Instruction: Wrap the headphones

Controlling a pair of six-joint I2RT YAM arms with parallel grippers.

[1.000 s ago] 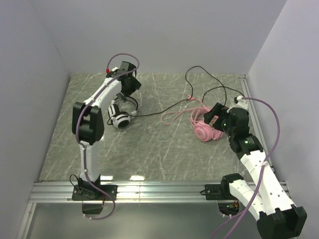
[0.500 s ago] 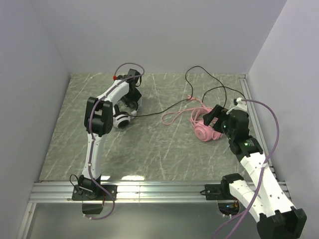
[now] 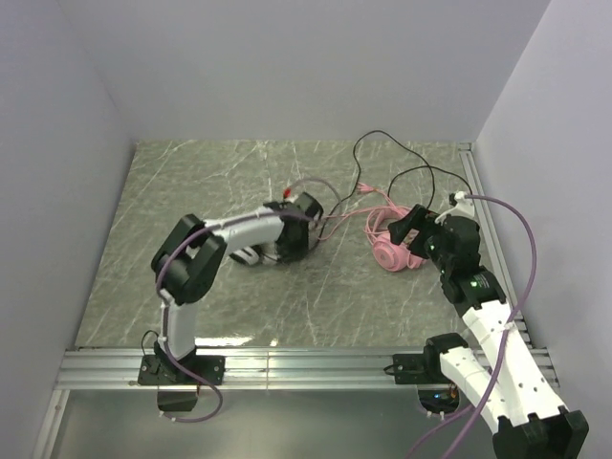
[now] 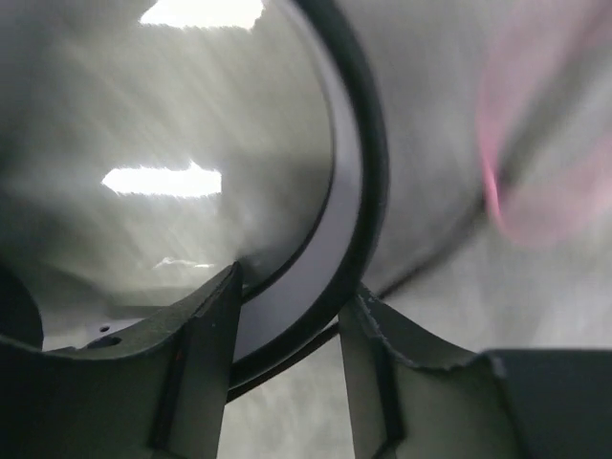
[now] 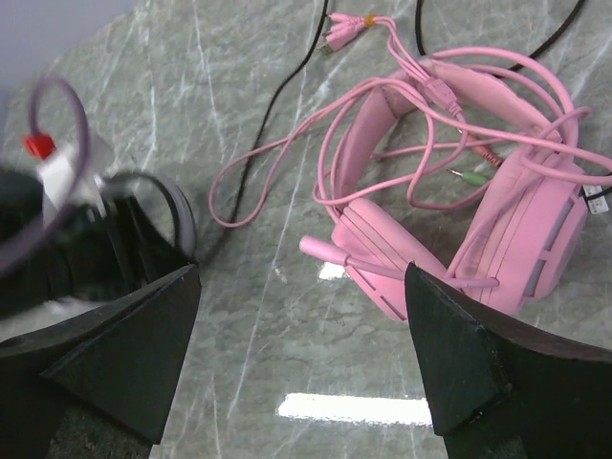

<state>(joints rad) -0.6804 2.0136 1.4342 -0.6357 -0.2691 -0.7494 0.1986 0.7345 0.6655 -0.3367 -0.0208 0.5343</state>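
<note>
Where one pink headset [image 5: 521, 225] lies, one black-and-white headset [image 4: 356, 191] lies nearby.

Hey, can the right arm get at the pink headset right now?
Probably yes. The right gripper hangs with its fingers wide open right by the pink headset, nothing between them. Its pink cable lies loosely over and beside it, so the fingers may catch a loop.

A grey-green marbled desk [image 3: 191, 191] with pale veins lies under the left end effector [image 3: 275, 252] and the right end effector [image 3: 406, 226]. Plain off-white walls close it in: a back wall [image 3: 306, 67] beyond both, a left wall [image 3: 48, 191] well outside the left end effector, and a right wall [image 3: 564, 124] near the right one. An aluminium near rail [image 3: 287, 361] and side rail [image 3: 475, 191] edge the desk. White glare [image 3: 253, 341] shines on the stone.
</note>
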